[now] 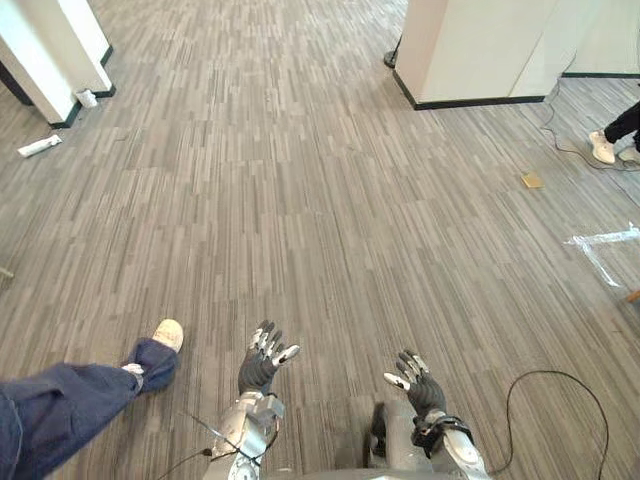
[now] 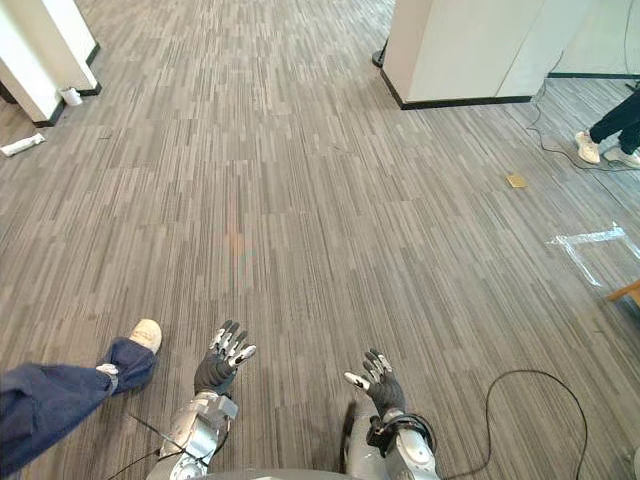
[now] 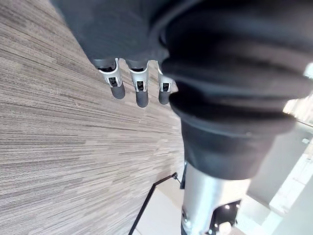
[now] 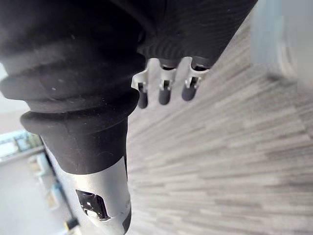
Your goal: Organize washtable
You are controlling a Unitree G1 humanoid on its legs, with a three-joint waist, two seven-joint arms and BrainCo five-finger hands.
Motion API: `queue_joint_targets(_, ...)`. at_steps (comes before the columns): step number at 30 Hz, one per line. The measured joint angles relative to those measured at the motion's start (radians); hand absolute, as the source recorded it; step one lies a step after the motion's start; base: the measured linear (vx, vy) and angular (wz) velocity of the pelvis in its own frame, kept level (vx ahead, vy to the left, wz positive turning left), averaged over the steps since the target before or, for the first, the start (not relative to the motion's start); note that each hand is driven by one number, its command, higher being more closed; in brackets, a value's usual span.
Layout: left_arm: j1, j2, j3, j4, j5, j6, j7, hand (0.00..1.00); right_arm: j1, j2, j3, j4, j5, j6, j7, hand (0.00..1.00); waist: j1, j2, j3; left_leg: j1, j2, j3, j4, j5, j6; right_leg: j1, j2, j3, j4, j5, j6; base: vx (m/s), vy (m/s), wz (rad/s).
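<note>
- Left eye view: your left hand and right hand are both raised low in front of you, well apart, over a grey striped carpet floor. The fingers of both are straight and spread, and neither hand holds or touches anything.
- Where the washtable stands, you cannot tell.
- To your left, a person's leg in dark blue trousers stretches across the carpet. Its white shoe lies near your left hand but apart from it.
- Far ahead on the right stands a white block with a black base strip. At the far left stands a white partition with a black foot, with a small white cup-like thing at its foot and a flat white bar on the floor nearby.
- On the right, a 2nd person's white shoe rests on the carpet. A small tan square lies near it, and a strip of clear film is closer to you.
- Right eye view: the same scene, plus a wood-coloured corner at the right edge.
- Left wrist view: 3 silver fingers with dark tips point straight out side by side over bare carpet.
- Right wrist view: 3 fingers stand straight in a row, a little apart, with only carpet past them.
</note>
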Motion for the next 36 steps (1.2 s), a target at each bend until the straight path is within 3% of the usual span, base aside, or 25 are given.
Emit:
queue_joint_targets(1, -0.002, -0.013, 0.001, 0.051, 0.004, 0.002, 0.008, 0.00, -0.010, -0.024, 0.015, 0.002, -0.013, 0.003, 0.005, 0.00, 0.011, 0.046, -0.020, 0.041, 0.044, -0.009, 0.037, 0.000, -0.032, -0.001, 0.018, -0.003, 0.048, 0.178, -0.142, 1.14, -0.220, 0.17)
queue_joint_targets(3, -0.011, -0.022, -0.018, 0.065, 0.004, 0.003, 0.012, 0.00, -0.029, -0.027, 0.009, 0.002, -0.018, 0.003, 0.013, 0.00, 0.020, 0.080, -0.025, 0.010, 0.079, -0.020, 0.114, 0.067, -0.109, -0.013, 0.035, 0.010, 0.111, 0.218, -0.157, 0.97, -0.254, -0.05)
queue_joint_targets(4, -0.027, -0.026, -0.029, 0.082, 0.003, 0.002, 0.012, 0.00, -0.046, -0.032, 0.000, 0.002, -0.023, 0.006, 0.021, 0.00, 0.026, 0.108, -0.024, -0.051, 0.106, -0.041, 0.282, 0.217, -0.143, -0.001, 0.055, 0.014, 0.192, 0.188, -0.162, 0.74, -0.243, -0.10)
queue_joint_targets(5, -0.034, -0.035, -0.028, 0.092, -0.001, 0.002, 0.012, 0.00, -0.056, -0.036, 0.000, 0.002, -0.023, 0.007, 0.021, 0.00, 0.028, 0.116, -0.019, -0.086, 0.123, -0.042, 0.370, 0.320, -0.178, 0.020, 0.063, 0.013, 0.210, 0.150, -0.160, 1.04, -0.307, -0.30)
queue_joint_targets(6, -0.032, -0.051, -0.012, 0.112, -0.009, 0.002, 0.013, 0.00, -0.079, -0.048, 0.018, 0.003, -0.018, 0.012, 0.023, 0.00, 0.035, 0.124, -0.016, -0.164, 0.164, -0.034, 0.549, 0.586, -0.238, 0.080, 0.088, 0.034, 0.217, 0.088, -0.148, 0.63, -0.139, -0.32)
queue_joint_targets(7, -0.035, -0.060, -0.011, 0.115, -0.019, 0.001, 0.013, 0.00, -0.087, -0.047, 0.020, 0.001, -0.013, 0.013, 0.022, 0.00, 0.040, 0.133, -0.012, -0.226, 0.200, -0.026, 0.693, 0.608, -0.237, 0.118, 0.107, 0.032, 0.205, 0.066, -0.144, 0.79, -0.166, -0.52)
queue_joint_targets(8, -0.041, -0.073, -0.016, 0.115, -0.037, 0.001, 0.011, 0.00, -0.104, -0.053, 0.015, 0.000, 0.007, 0.012, 0.016, 0.00, 0.058, 0.154, 0.001, -0.327, 0.283, 0.016, 0.989, 0.538, -0.214, 0.213, 0.156, 0.034, 0.179, 0.037, -0.157, 0.66, -0.090, -0.62)
queue_joint_targets(9, -0.035, -0.075, -0.015, 0.122, -0.055, 0.003, 0.015, 0.00, -0.116, -0.055, 0.014, 0.000, 0.019, 0.011, 0.010, 0.00, 0.068, 0.142, 0.017, -0.411, 0.339, 0.069, 1.154, 0.441, -0.115, 0.310, 0.187, 0.046, 0.141, 0.010, -0.163, 0.52, -0.071, -0.61)
queue_joint_targets(11, -0.013, -0.071, 0.000, 0.120, -0.063, 0.007, 0.014, 0.00, -0.114, -0.051, 0.015, -0.013, 0.040, 0.002, -0.004, 0.00, 0.074, 0.117, 0.026, -0.504, 0.368, 0.171, 1.151, 0.325, -0.008, 0.443, 0.200, 0.093, 0.052, -0.021, -0.155, 0.63, -0.035, -0.57)
queue_joint_targets(12, 0.009, -0.077, 0.023, 0.114, -0.063, 0.008, 0.014, 0.00, -0.120, -0.053, 0.019, -0.025, 0.056, -0.003, -0.005, 0.00, 0.086, 0.105, 0.031, -0.574, 0.380, 0.239, 1.071, 0.264, 0.012, 0.504, 0.208, 0.140, -0.002, -0.029, -0.141, 0.66, -0.007, -0.76)
queue_joint_targets(13, 0.016, -0.080, 0.034, 0.113, -0.063, 0.008, 0.015, 0.00, -0.122, -0.053, 0.022, -0.025, 0.062, -0.004, -0.005, 0.00, 0.088, 0.106, 0.030, -0.608, 0.387, 0.261, 1.013, 0.246, 0.015, 0.528, 0.212, 0.152, -0.028, -0.036, -0.129, 0.49, 0.040, -0.91)
queue_joint_targets(15, 0.063, -0.085, 0.067, 0.102, -0.064, 0.009, 0.015, 0.00, -0.116, -0.053, 0.025, -0.024, 0.078, -0.003, -0.003, 0.00, 0.091, 0.119, 0.031, -0.682, 0.381, 0.298, 0.632, 0.235, 0.005, 0.597, 0.217, 0.184, -0.082, -0.070, -0.096, 0.48, 0.113, -0.74)
queue_joint_targets(16, 0.066, -0.087, 0.073, 0.103, -0.064, 0.011, 0.016, 0.00, -0.109, -0.054, 0.024, -0.024, 0.082, -0.002, -0.004, 0.00, 0.092, 0.121, 0.031, -0.701, 0.371, 0.297, 0.535, 0.242, -0.004, 0.619, 0.217, 0.190, -0.086, -0.083, -0.091, 0.56, 0.181, -0.36)
queue_joint_targets(18, 0.071, -0.097, 0.094, 0.085, -0.064, 0.011, 0.016, 0.00, -0.080, -0.054, 0.024, -0.023, 0.086, -0.002, -0.005, 0.00, 0.092, 0.121, 0.029, -0.699, 0.291, 0.242, 0.051, 0.335, -0.140, 0.699, 0.211, 0.193, -0.098, -0.146, -0.043, 0.70, 0.262, -0.04)
queue_joint_targets(19, 0.070, -0.097, 0.098, 0.078, -0.064, 0.010, 0.017, 0.00, -0.075, -0.054, 0.024, -0.023, 0.085, -0.002, -0.005, 0.00, 0.096, 0.127, 0.025, -0.703, 0.285, 0.226, -0.008, 0.338, -0.145, 0.713, 0.214, 0.192, -0.095, -0.163, -0.022, 0.66, 0.291, -0.13)
queue_joint_targets(20, 0.069, -0.093, 0.105, 0.079, -0.064, 0.009, 0.020, 0.00, -0.071, -0.048, 0.029, -0.007, 0.083, -0.001, -0.005, 0.00, 0.113, 0.128, 0.020, -0.712, 0.278, 0.199, 0.003, 0.391, -0.094, 0.750, 0.202, 0.203, -0.076, -0.210, 0.007, 0.80, 0.396, -0.36)
queue_joint_targets(21, 0.077, -0.088, 0.112, 0.079, -0.064, 0.010, 0.023, 0.00, -0.074, -0.040, 0.048, 0.024, 0.083, 0.001, -0.005, 0.00, 0.124, 0.076, -0.001, -0.714, 0.246, 0.190, 0.067, 0.448, -0.043, 0.761, 0.146, 0.218, -0.045, -0.237, 0.035, 0.65, 0.328, -0.46)
queue_joint_targets(22, 0.082, -0.088, 0.123, 0.074, -0.064, 0.010, 0.023, 0.00, -0.072, -0.038, 0.063, 0.028, 0.083, 0.002, -0.003, 0.00, 0.129, 0.057, -0.012, -0.728, 0.231, 0.175, 0.110, 0.446, -0.035, 0.752, 0.123, 0.222, -0.021, -0.237, 0.042, 0.78, 0.384, -0.62)
queue_joint_targets(23, 0.090, -0.091, 0.149, 0.061, -0.064, 0.010, 0.024, 0.00, -0.072, -0.025, 0.084, 0.028, 0.081, 0.002, 0.005, 0.00, 0.139, 0.031, -0.029, -0.752, 0.204, 0.156, 0.207, 0.396, 0.044, 0.723, 0.080, 0.228, 0.065, -0.237, 0.044, 0.53, 0.263, -0.42)
queue_joint_targets(25, 0.088, -0.089, 0.179, 0.057, -0.063, 0.010, 0.025, 0.00, -0.075, -0.007, 0.093, 0.029, 0.067, 0.002, 0.013, 0.00, 0.132, -0.006, -0.048, -0.748, 0.170, 0.170, 0.328, 0.295, 0.094, 0.642, -0.001, 0.222, 0.302, -0.220, 0.050, 0.71, 0.356, -0.09)
queue_joint_targets(28, 0.078, -0.076, 0.166, 0.048, -0.061, 0.010, 0.033, 0.00, -0.092, -0.003, 0.096, 0.060, 0.055, 0.009, 0.021, 0.00, 0.112, -0.011, -0.045, -0.599, 0.103, 0.176, 0.322, 0.154, 0.111, 0.486, -0.117, 0.228, 0.778, 0.029, 0.020, 0.66, 0.314, 0.21)
queue_joint_targets(30, 0.076, -0.049, 0.167, 0.045, -0.055, 0.009, 0.039, 0.00, -0.115, -0.004, 0.103, 0.067, 0.046, 0.016, 0.021, 0.00, 0.111, 0.006, -0.034, -0.459, 0.087, 0.174, 0.248, 0.124, 0.105, 0.389, -0.131, 0.208, 0.971, -0.035, -0.030, 0.59, 0.154, 0.01)
queue_joint_targets(33, 0.076, -0.034, 0.150, 0.015, -0.048, -0.003, 0.040, 0.00, -0.109, -0.009, 0.100, 0.049, 0.046, 0.014, 0.021, 0.00, 0.085, 0.041, -0.028, -0.260, 0.071, 0.160, 0.079, 0.125, 0.099, 0.245, -0.129, 0.073, 0.971, -0.139, -0.056, 0.55, 0.081, 0.15)
queue_joint_targets(34, 0.065, -0.028, 0.132, 0.016, -0.048, -0.007, 0.038, 0.00, -0.110, -0.009, 0.100, 0.038, 0.046, 0.014, 0.022, 0.00, 0.069, 0.044, -0.026, -0.228, 0.073, 0.141, 0.050, 0.119, 0.088, 0.190, -0.117, 0.051, 0.909, -0.163, -0.053, 0.53, -0.034, 0.53)
queue_joint_targets(36, 0.016, -0.020, 0.069, 0.030, -0.041, -0.006, 0.036, 0.00, -0.100, -0.013, 0.088, 0.037, 0.047, 0.018, 0.021, 0.00, 0.032, 0.050, -0.019, -0.165, 0.090, 0.102, 0.008, 0.088, 0.037, 0.078, -0.079, 0.052, 0.553, -0.143, -0.019, 0.60, -0.131, 0.64)
